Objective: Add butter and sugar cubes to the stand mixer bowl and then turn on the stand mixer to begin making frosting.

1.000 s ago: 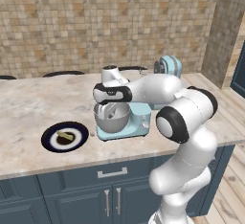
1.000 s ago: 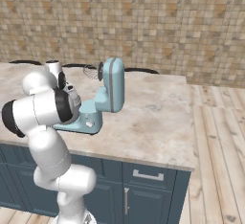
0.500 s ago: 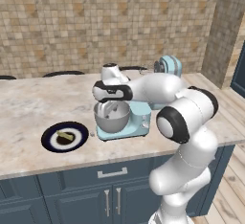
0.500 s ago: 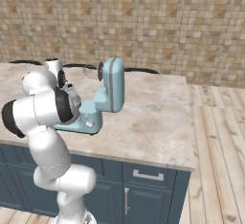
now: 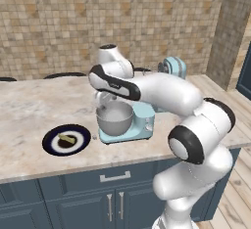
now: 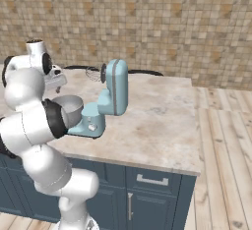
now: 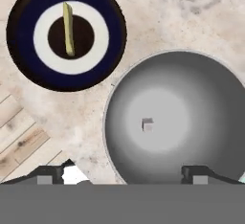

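The grey metal stand mixer bowl [image 7: 174, 122] sits on the light blue stand mixer [image 5: 139, 125], whose head [image 6: 115, 84] is tilted back. One tiny pale sugar cube [image 7: 147, 125] lies on the bowl's bottom. My gripper [image 7: 120, 175] hangs open just above the bowl [image 5: 115, 118], holding nothing; its fingertips [image 7: 45, 176] stand wide apart. The butter [image 7: 68, 29], a thin pale yellow block, lies on the dark blue plate [image 7: 112, 31] left of the bowl. From the left base camera the butter [image 5: 67, 138] rests at the plate's middle.
A tiny grey speck [image 5: 94, 136] lies on the marble counter [image 5: 29, 110] between plate and mixer. The counter's front edge [image 5: 73, 171] runs above blue cabinets. A stone-tiled wall [image 5: 59, 22] stands behind. The wire whisk [image 6: 92, 72] sticks out from the raised head.
The gripper's fingers have spread apart above the bowl. The arm has risen noticeably; plate, butter and mixer stay where they were.
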Tool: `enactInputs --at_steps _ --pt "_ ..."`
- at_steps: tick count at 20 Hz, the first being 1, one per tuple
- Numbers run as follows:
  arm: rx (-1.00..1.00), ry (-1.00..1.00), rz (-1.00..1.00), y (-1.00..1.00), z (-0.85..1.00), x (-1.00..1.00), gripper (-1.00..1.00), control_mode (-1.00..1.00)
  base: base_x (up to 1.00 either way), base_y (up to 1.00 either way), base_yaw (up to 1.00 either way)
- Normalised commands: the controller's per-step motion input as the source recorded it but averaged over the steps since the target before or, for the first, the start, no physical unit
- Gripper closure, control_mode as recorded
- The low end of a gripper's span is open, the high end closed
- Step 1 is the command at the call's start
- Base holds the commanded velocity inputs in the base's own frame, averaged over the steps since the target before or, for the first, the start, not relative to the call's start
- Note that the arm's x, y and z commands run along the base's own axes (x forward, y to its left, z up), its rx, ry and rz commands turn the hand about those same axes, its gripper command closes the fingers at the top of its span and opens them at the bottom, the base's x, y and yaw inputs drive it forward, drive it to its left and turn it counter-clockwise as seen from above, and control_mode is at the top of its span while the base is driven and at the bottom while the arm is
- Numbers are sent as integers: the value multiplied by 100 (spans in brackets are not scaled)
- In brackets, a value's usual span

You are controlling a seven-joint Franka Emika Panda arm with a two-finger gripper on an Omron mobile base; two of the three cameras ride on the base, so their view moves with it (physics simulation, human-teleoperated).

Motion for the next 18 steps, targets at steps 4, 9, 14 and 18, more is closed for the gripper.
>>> enactInputs --at_steps 4,9,14,18 --pt "0 -4 -37 29 32 -97 -100 -100 0 0 0" --pt "0 0 -59 24 1 -100 -100 -100 0 0 0" --pt "0 -3 -75 25 0 -81 -100 -100 0 0 0" --pt "0 -13 -76 36 -3 -46 -100 -100 0 0 0"
